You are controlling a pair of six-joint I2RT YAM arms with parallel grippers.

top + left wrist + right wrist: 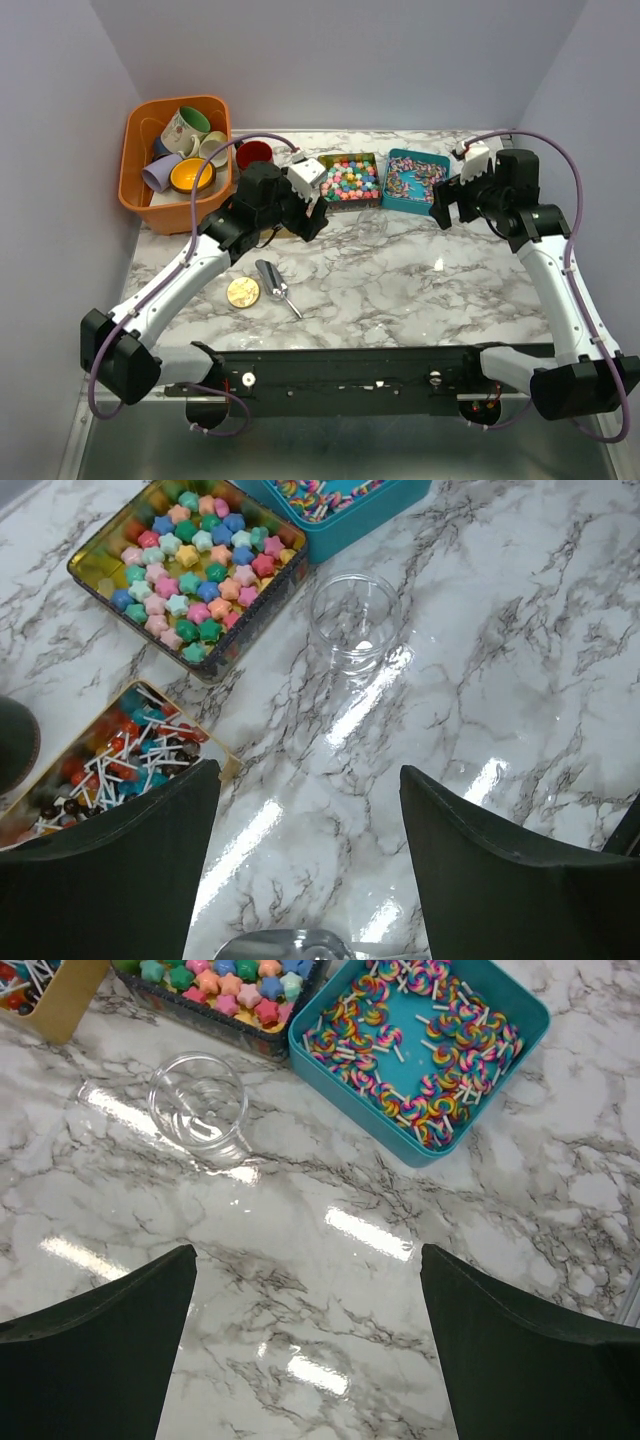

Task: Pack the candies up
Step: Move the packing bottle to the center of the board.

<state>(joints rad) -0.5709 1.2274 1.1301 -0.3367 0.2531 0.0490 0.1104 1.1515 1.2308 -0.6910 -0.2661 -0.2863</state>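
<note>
Marble table (400, 280) first, with the orange basket of mugs (140, 190) at the far left, well out of play. The left gripper (310, 772) hangs near the tins, fingers spread, nothing between them. The right gripper (307, 1252) is even wider and empty, near the teal tin (485, 1100). The candies sit along the far edge: star candies (190, 570), swirl lollipops (420, 1050) and stick lollipops (110, 765). The clear glass jar (198, 1100) stands empty just near of them, between both grippers, and that's the worry: slick and light, one stray finger could tip it. The metal scoop (274, 282) lies nearer, beside the gold lid (243, 292); a poor pinch on its handle could scatter candies across the marble
</note>
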